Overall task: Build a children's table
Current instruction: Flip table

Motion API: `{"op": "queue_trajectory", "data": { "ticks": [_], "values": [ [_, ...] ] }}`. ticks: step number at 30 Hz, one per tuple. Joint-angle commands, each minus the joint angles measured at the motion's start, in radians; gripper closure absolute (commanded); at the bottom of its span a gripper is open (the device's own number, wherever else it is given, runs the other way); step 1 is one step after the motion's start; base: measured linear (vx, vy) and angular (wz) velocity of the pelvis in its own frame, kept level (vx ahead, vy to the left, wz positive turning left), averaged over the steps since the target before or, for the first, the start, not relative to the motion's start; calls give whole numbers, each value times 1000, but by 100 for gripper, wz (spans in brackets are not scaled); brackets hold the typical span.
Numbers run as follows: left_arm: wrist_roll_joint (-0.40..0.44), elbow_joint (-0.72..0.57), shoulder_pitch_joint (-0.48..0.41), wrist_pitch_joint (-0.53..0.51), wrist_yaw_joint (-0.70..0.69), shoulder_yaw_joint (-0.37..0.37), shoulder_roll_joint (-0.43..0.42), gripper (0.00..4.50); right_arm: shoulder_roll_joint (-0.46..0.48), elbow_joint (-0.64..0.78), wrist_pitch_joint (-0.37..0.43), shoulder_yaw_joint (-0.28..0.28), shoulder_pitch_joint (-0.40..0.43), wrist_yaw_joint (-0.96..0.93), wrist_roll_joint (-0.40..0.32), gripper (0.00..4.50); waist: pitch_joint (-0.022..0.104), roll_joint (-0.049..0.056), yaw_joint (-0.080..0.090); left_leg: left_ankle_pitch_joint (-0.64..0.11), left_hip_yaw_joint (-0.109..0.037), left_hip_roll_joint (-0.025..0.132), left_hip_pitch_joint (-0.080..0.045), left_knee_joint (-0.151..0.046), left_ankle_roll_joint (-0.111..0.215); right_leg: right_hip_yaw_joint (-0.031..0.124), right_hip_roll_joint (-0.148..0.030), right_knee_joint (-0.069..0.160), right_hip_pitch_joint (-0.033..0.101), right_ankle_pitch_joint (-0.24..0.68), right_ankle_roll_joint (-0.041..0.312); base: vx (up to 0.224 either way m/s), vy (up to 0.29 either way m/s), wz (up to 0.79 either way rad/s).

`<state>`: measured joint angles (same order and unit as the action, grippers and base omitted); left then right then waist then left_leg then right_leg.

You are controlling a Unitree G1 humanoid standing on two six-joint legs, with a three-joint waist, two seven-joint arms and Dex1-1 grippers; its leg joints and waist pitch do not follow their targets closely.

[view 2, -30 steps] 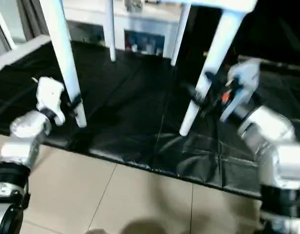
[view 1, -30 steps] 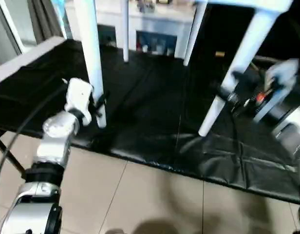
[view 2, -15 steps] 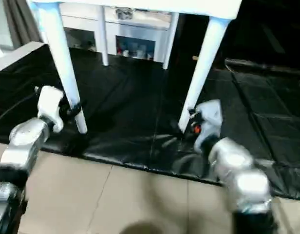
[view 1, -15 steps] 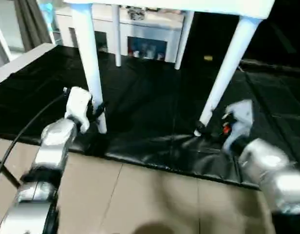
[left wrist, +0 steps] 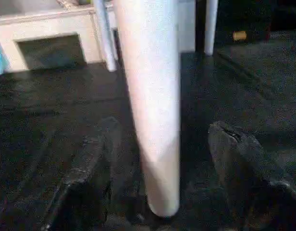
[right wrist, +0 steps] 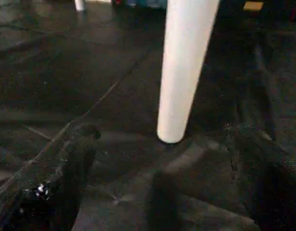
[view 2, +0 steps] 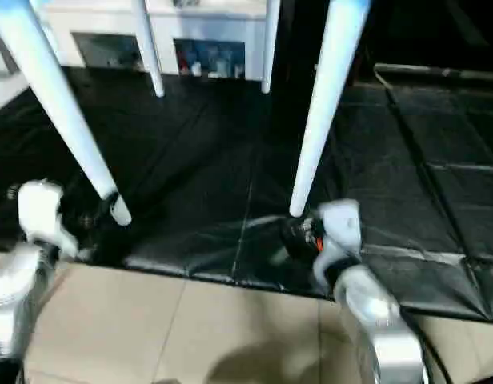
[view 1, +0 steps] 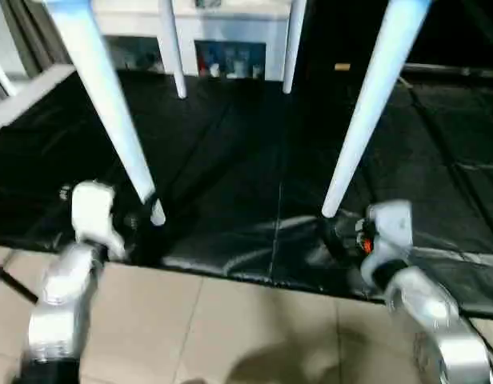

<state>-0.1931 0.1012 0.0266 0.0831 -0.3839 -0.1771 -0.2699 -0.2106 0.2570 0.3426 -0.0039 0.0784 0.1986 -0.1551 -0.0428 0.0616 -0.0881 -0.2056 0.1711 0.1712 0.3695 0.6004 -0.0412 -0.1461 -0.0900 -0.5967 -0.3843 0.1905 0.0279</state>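
The children's table stands upright on a black mat (view 1: 230,144); its white legs run up out of the picture. My left gripper (view 1: 138,226) is low beside the foot of the front-left leg (view 1: 110,104). In the left wrist view that leg (left wrist: 150,96) stands between my two black fingers (left wrist: 85,187) with a gap on each side, so the left gripper (left wrist: 165,130) is open. My right gripper (view 1: 338,236) is open at the foot of the front-right leg (view 1: 370,104). The leg's foot (right wrist: 171,134) rests on the mat just ahead of its spread fingers (right wrist: 76,163). Two back legs (view 1: 170,48) stand further off.
The black mat ends in a front edge (view 1: 254,276), with tiled floor (view 1: 230,336) in front of it. A white cabinet (view 1: 230,32) stands behind the table. A white ledge (view 1: 22,100) runs along the mat's left side. A black cable (view 1: 6,280) hangs near my right arm.
My left gripper's fingers have spread apart from the front-left leg. My right gripper has come down from the middle of the front-right leg to its foot. The camera has tilted down.
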Motion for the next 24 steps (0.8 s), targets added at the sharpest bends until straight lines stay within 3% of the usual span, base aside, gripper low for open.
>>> {"op": "queue_trajectory", "data": {
  "ticks": [1,3,5,7,9,11,12,14,15,17,18,19,20,24],
  "values": [
    [-11,-105,-48,-37,32,0,15,124,15,28,-24,-33,31,-16,-7,0,41,5,3,-317,-33,75,-10,-84,23,75,-83,95,43,354,82,0,0,0],
    [-23,-131,-69,-55,33,6,20,124,18,29,-25,-38,42,-22,-6,0,39,6,4,-366,-35,70,-18,-87,3,76,-80,105,38,419,56,0,0,0],
    [-43,-158,-110,-102,45,22,28,124,47,47,11,-54,70,-30,-50,0,37,-8,7,-378,-37,67,-16,-90,-1,78,-81,108,38,437,41,0,0,0],
    [-34,-154,-120,-106,51,31,28,124,56,52,11,-55,75,-36,-54,0,29,-3,8,-402,-37,64,-18,-91,-1,74,-81,117,32,506,16,0,0,0],
    [7,-136,-133,-114,65,49,39,124,59,39,14,-39,77,-54,-28,0,27,-18,12,-418,-40,61,-23,-91,-11,73,-82,126,31,567,-14,0,0,0],
    [29,-134,-140,-137,63,65,41,124,69,18,-1,-37,71,-56,-27,0,23,-19,15,-443,-41,59,-32,-91,-24,69,-83,136,26,621,-40,0,0,0],
    [29,-134,-140,-137,63,65,41,124,69,18,-1,-37,71,-56,-27,0,23,-16,16,-450,-43,59,-32,-91,-27,69,-85,136,26,624,-39,0,0,0],
    [37,-158,-151,-172,58,80,42,124,80,-10,-4,-45,60,-39,-50,0,23,-27,20,-460,-49,63,-29,-95,-30,69,-88,134,30,609,-35,0,0,0],
    [31,-160,-152,-178,57,80,43,124,79,-13,-7,-45,59,-37,-49,0,23,-25,22,-463,-49,63,-29,-96,-31,69,-88,135,30,601,-32,0,0,0],
    [33,-156,-158,-173,59,85,35,124,66,-31,-15,-34,52,-30,-25,0,26,-44,27,-438,-50,68,-22,-101,-28,73,-89,127,37,543,-19,0,0,0],
    [37,-147,-159,-166,63,88,31,124,60,-40,-22,-30,49,-29,-13,0,27,-39,26,-432,-50,68,-21,-101,-28,75,-89,124,37,528,-14,0,0,0],
    [40,-145,-160,-163,68,91,30,124,59,-45,-23,-29,47,-31,-11,0,27,-46,29,-428,-48,69,-22,-103,-29,78,-87,124,35,508,-9,0,0,0],
    [42,-144,-160,-161,71,93,31,124,58,-49,-22,-29,45,-34,-12,0,29,-42,27,-422,-48,69,-23,-103,-31,80,-88,120,36,488,-1,0,0,0],
    [44,-165,-164,-176,72,101,39,124,52,-56,-11,-25,43,-45,2,0,33,-50,26,-384,-45,73,-19,-105,-31,87,-86,107,39,398,28,0,0,0]
  ]
}}
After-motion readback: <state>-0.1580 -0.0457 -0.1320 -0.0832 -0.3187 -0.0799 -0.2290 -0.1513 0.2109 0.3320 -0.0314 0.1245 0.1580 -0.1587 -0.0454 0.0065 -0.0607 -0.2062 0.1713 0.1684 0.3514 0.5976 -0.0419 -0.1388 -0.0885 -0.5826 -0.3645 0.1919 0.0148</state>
